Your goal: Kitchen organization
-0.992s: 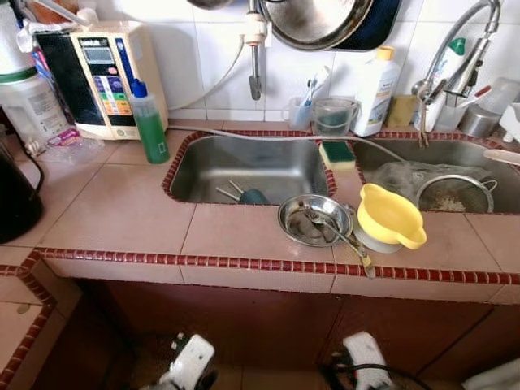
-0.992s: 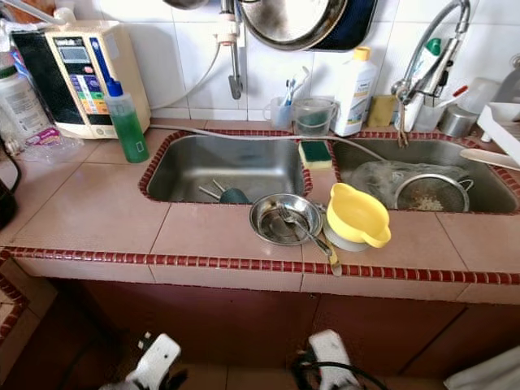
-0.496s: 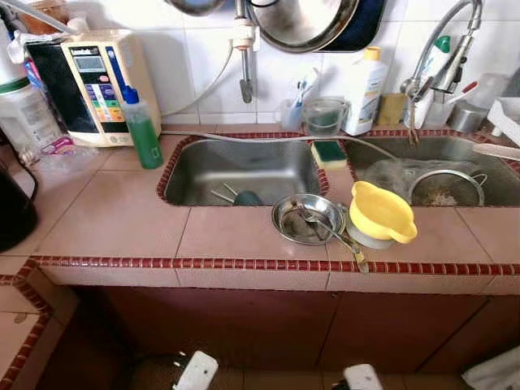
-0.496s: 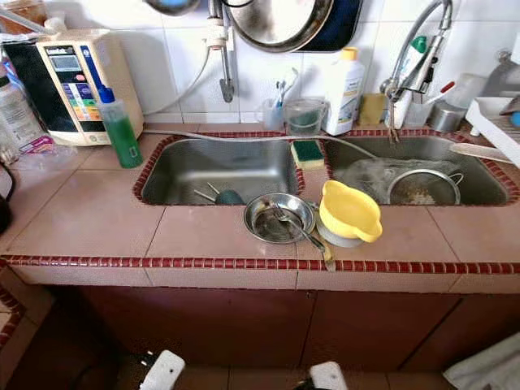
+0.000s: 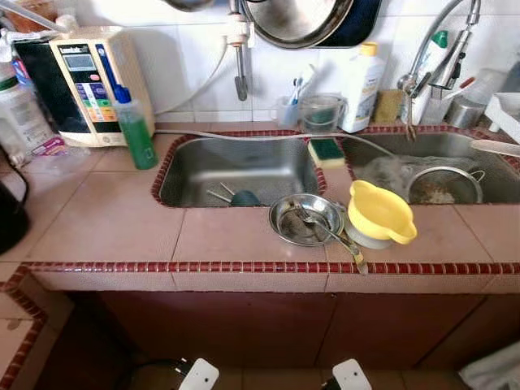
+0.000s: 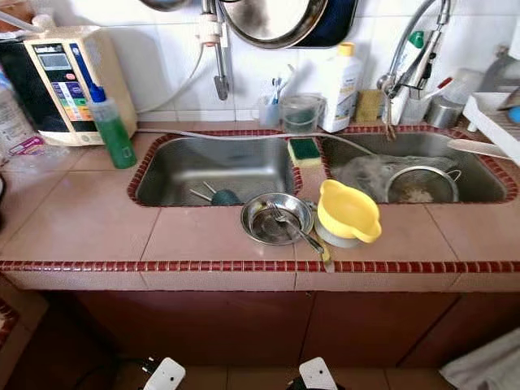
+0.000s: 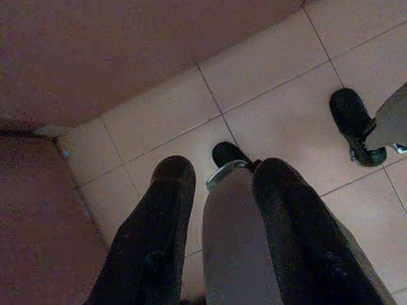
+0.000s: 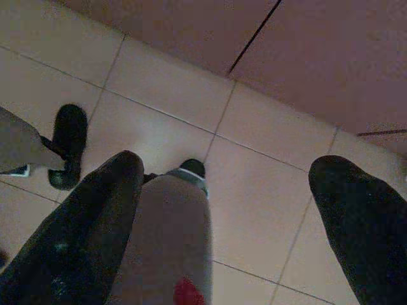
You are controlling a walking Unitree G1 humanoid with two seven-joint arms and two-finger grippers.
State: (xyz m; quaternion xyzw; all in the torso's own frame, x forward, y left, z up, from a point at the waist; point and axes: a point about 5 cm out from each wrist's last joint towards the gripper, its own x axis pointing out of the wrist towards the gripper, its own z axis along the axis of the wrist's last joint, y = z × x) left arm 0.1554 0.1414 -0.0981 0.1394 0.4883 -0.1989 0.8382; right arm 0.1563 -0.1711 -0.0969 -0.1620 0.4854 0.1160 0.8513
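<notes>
On the tiled counter (image 5: 114,219) in front of me sits a steel bowl (image 5: 306,219) with a fork (image 5: 341,238) lying across it. Beside it is a yellow jug (image 5: 380,214). A green sponge (image 5: 325,150) lies on the divider between the two sinks. The left sink (image 5: 268,166) holds a few utensils (image 5: 236,196). A metal strainer (image 5: 443,185) lies in the right sink (image 5: 390,154). Both arms hang low by the cabinet. My left gripper (image 7: 226,168) and right gripper (image 8: 229,165) are open over the floor tiles, holding nothing.
A green soap bottle (image 5: 134,122) and a water ioniser (image 5: 81,85) stand at the back left. A white bottle (image 5: 361,77), a cup (image 5: 321,114) and the faucet (image 5: 435,49) line the back wall. Pans (image 5: 296,20) hang above. A dark kettle (image 5: 10,215) sits far left.
The camera has shifted a little, so the counter sits differently in the picture. Both wrists have sunk lower toward the bottom edge. Nothing on the counter has moved.
</notes>
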